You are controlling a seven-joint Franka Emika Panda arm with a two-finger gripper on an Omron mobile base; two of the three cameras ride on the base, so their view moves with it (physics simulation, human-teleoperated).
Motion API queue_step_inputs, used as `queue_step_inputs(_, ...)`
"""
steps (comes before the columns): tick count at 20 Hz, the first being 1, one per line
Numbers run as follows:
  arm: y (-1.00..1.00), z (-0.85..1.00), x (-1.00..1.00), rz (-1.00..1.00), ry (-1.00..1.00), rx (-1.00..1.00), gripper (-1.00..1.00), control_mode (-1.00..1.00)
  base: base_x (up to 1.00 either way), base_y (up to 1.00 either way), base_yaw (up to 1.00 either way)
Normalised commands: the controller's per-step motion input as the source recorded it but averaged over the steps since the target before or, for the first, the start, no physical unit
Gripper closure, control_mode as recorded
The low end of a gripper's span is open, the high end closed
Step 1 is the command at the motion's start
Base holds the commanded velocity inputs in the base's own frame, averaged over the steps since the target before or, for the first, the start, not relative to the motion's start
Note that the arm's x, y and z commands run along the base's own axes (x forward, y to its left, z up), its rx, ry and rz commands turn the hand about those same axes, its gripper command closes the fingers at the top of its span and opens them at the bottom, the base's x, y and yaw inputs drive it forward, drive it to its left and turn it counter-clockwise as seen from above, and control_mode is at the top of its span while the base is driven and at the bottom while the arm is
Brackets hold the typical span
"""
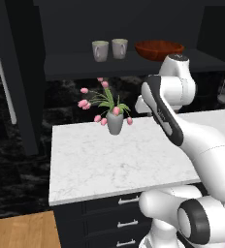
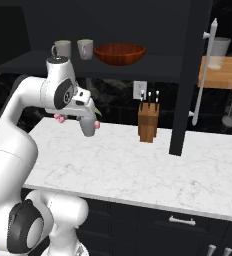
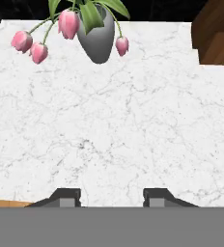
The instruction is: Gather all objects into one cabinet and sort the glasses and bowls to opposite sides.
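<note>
- Two mugs (image 1: 109, 50) stand side by side at top centre of the left base view, on the cabinet shelf (image 1: 75, 65), with the bowl (image 1: 159, 49) just right of them, apart.
- My read: a glass still stands right of the bowl, outside that shelf; I'd look for another glass before moving anything.
- The end effector (image 3: 111, 197) hangs over bare tabletop (image 3: 133, 135), fingers apart with nothing between them.
- I'd swing clear of the vase (image 3: 98, 41) and the knife block (image 2: 148, 122) when rising.
</note>
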Motion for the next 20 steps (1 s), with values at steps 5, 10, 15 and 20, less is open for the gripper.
queue_step_inputs(5, 0.01, 0.18, -0.05, 0.00, 0.01, 0.06, -1.00, -1.00, 0.00, 0.00, 0.00)
queue_step_inputs(10, 0.00, 0.66, -0.61, -0.01, 0.04, 0.25, -1.00, -1.00, 0.00, 0.00, 0.00)
queue_step_inputs(15, 0.00, 0.77, -0.85, 0.00, 0.01, 0.17, -1.00, -1.00, 0.00, 0.00, 0.00)
queue_step_inputs(20, 0.00, 0.55, -0.99, 0.00, 0.00, 0.08, -1.00, -1.00, 0.00, 0.00, 0.00)
